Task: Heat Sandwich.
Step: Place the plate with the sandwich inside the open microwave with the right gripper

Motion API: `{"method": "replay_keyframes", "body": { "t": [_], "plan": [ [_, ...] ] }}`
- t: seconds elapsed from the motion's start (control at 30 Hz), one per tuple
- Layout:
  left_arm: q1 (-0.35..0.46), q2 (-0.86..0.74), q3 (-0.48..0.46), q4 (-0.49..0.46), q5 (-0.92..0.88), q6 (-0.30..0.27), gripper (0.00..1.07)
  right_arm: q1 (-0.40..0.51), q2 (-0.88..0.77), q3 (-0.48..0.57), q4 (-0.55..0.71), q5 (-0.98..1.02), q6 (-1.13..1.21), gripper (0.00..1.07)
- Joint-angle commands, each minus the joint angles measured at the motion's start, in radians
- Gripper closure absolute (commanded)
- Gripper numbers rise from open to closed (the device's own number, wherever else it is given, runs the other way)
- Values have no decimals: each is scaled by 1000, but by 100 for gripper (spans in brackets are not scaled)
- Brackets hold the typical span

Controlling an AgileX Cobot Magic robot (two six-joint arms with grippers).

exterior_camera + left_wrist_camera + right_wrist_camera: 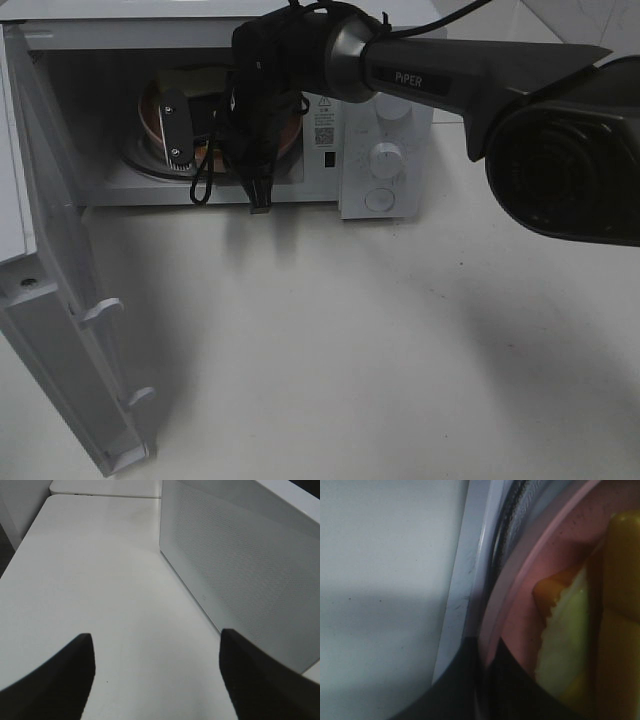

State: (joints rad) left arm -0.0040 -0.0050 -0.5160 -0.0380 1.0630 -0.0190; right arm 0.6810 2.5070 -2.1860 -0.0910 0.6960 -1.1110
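Sandwich of white bread with tan crust and a pale yellow filling lies on a round pink plate, right in front of the right gripper. In the right wrist view one dark finger overlaps the plate's rim at the near edge of the sandwich. Whether the jaws are clamped on that rim or merely beside it, I cannot tell.

Just under and around the plate, a clear glass turntable shows its ridged edge. Beyond that, on the side of the fingers away from the sandwich, is the pale cavity floor. All of this sits inside a white boxy microwave oven. The black right arm reaches in through the front opening, with its wrist and cabling filling much of the gap.

Outside the cavity, on the wrist's right in the high view, the oven's control panel carries a white round knob. A flat round button sits below it. Farther from the hand, on its opposite side, the white oven door stands swung wide open, with two latch hooks along its free edge. The oven rests on a plain white table.

The left gripper is well apart from the sandwich. Its two dark fingers are spread wide, with only bare tabletop between them. A white panel with fine dotted perforation stands on edge beside one finger.
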Motion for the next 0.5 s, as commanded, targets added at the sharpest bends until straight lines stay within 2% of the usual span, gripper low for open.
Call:
{"method": "replay_keyframes", "body": {
  "t": [0.03,0.23,0.33,0.4,0.43,0.47,0.5],
  "plan": [
    [-7,-23,1,-1,5,1,39,-14,-4,-11,-10,3,34,107],
    [-7,-23,1,-1,5,1,39,-14,-4,-11,-9,7,40,101],
    [-7,-23,1,-1,5,1,39,-14,-4,-11,-9,7,40,87],
    [-7,-23,1,-1,5,1,39,-14,-4,-11,-9,7,40,84],
    [-7,-23,1,-1,5,1,39,-14,-4,-11,-9,7,40,73],
    [-7,-23,1,-1,5,1,39,-14,-4,-11,-9,9,40,69],
    [-7,-23,1,-1,5,1,39,-14,-4,-11,-9,9,40,69]
  ]
}}
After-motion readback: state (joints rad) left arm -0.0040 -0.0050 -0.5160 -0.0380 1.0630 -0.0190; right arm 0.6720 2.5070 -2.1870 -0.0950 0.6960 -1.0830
